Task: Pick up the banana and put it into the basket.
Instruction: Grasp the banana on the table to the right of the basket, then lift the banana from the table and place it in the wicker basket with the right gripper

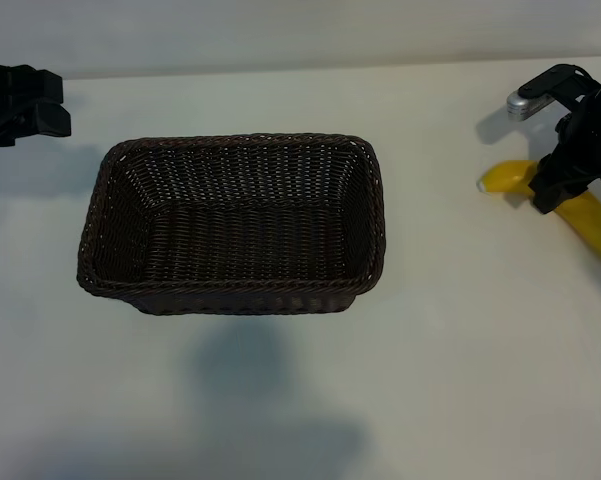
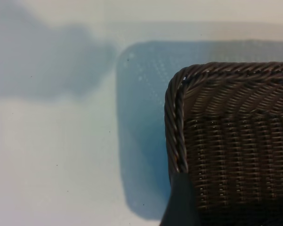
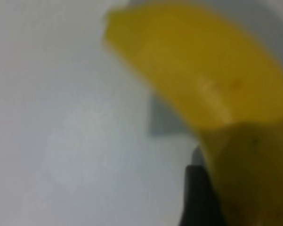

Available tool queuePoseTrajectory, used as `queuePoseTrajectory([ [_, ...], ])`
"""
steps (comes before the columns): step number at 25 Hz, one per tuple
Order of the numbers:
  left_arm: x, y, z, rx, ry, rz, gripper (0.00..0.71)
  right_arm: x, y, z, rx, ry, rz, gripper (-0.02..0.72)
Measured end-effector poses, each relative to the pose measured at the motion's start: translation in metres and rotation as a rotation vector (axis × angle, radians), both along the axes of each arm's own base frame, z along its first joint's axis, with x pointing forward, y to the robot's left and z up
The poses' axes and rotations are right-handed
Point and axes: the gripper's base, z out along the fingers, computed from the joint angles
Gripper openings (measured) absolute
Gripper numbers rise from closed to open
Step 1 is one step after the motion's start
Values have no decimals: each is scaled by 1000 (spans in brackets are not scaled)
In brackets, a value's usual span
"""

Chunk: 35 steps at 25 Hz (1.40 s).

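The yellow banana (image 1: 592, 222) lies on the white table at the far right, its tip pointing toward the basket. My right gripper (image 1: 552, 195) has come down across the banana's middle, jaws closed against its sides. In the right wrist view the banana (image 3: 198, 70) fills the right part of the frame, with one dark finger (image 3: 198, 197) pressed to its side. The dark brown wicker basket (image 1: 240, 142) stands empty at the centre left. My left gripper (image 1: 20, 105) is parked at the far left, open and holding nothing. The left wrist view shows a basket corner (image 2: 235, 141).
The white table (image 1: 450, 380) stretches between basket and banana. A silver-grey part of the right arm (image 1: 525, 104) sticks out above the banana. The basket casts a shadow (image 1: 270, 400) toward the front edge.
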Motion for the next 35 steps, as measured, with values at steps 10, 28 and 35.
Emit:
queuePoseTrajectory([
  [10,0,0,0,1,0,-1,592,1,0,0,0,-2,-35,408],
  [28,0,0,0,1,-1,-2,592,-11,2,70,-2,-107,-73,408],
  [35,0,0,0,1,-1,-2,590,-23,4,112,-5,-181,-73,408],
])
